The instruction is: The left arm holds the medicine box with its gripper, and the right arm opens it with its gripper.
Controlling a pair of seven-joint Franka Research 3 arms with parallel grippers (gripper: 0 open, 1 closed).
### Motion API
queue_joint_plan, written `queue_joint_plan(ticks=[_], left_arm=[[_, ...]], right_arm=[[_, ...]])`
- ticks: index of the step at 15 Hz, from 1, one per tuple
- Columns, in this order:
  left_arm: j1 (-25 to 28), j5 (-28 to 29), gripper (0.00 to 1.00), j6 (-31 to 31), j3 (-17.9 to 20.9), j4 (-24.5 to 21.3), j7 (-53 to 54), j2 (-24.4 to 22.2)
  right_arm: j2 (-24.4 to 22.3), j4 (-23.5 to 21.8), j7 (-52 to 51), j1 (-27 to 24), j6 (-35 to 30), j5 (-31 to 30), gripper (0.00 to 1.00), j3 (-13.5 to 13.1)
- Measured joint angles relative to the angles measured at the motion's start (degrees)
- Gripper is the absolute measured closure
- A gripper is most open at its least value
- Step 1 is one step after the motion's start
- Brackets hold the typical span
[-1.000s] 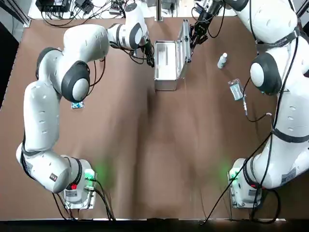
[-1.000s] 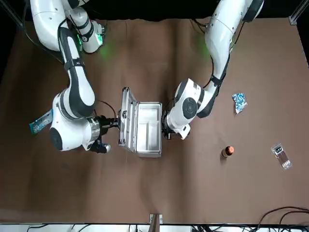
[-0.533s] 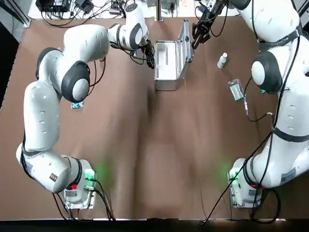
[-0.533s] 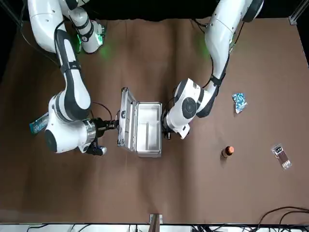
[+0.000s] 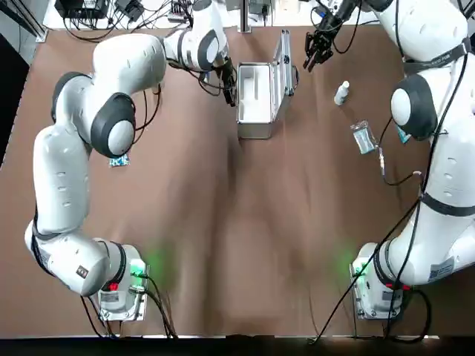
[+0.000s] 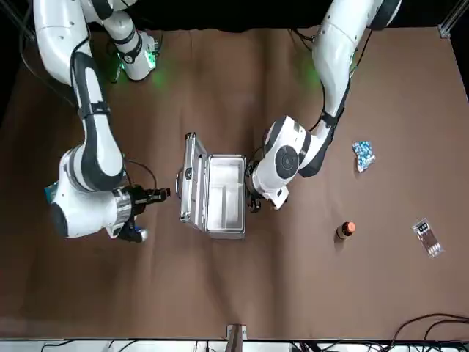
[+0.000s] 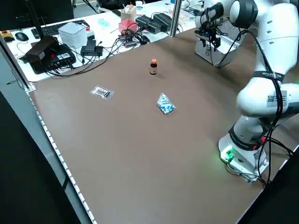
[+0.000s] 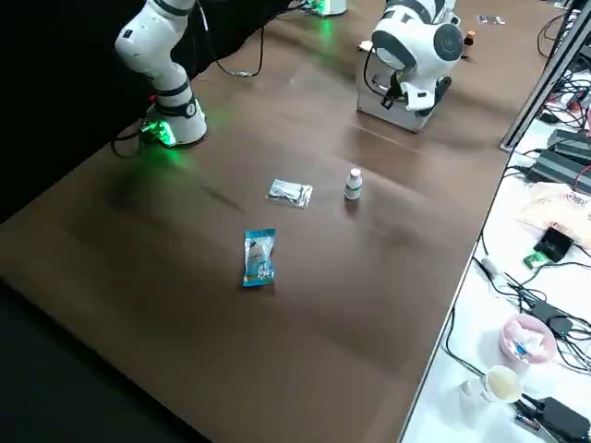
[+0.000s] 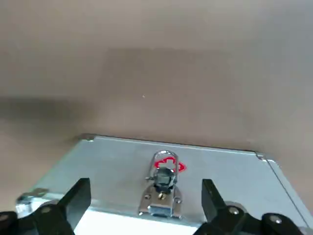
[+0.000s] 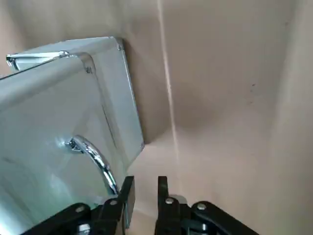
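Brown table (image 5: 245,222), medicine box (image 5: 256,93); L gripper (image 9: 143,193) spread wide, R gripper (image 10: 145,188) barely apart, empty.

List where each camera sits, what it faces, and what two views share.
Top: overhead, looking down; both arms, bases at bottom, medicine box far-centre.
Front: across the table, facing the robot; both arms flank the box.
Left side: raised at robot's left, looking diagonally across; left arm.
Right side: raised at robot's right, likewise; right arm's base.
Left wrist: faces the box's latch; left gripper open.
Right wrist: faces the handle on the lid; right gripper.
Shared: top and front both show the lid upright.
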Motion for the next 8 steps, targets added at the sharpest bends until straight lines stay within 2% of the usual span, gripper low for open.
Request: queue_joint_plan(ticks=[1, 3, 6, 8], left_arm=[[0.50, 0.35, 0.00, -2.04, 0.12, 0.12, 0.80, -0.93], [2.28, 1.63, 0.00, -6.96, 0.18, 0.25, 3.97, -3.05], [4.95, 4.97, 0.00, -15.22, 0.30, 0.30, 10.61, -6.38], [6.70, 6.66, 0.00, -18.82, 0.50, 0.32, 15.81, -8.41]], right_arm=[[-0.02, 0.19, -1.46, -0.97, -0.38, -0.11, 0.67, -0.09], [-0.24, 0.83, -3.89, -3.25, -1.35, -1.35, 0.64, -0.29], [-2.31, 2.17, -6.91, -7.35, -5.06, -7.08, 0.56, -0.42], [-4.78, 3.12, -8.30, -9.47, -7.22, -12.36, 0.38, -0.45]])
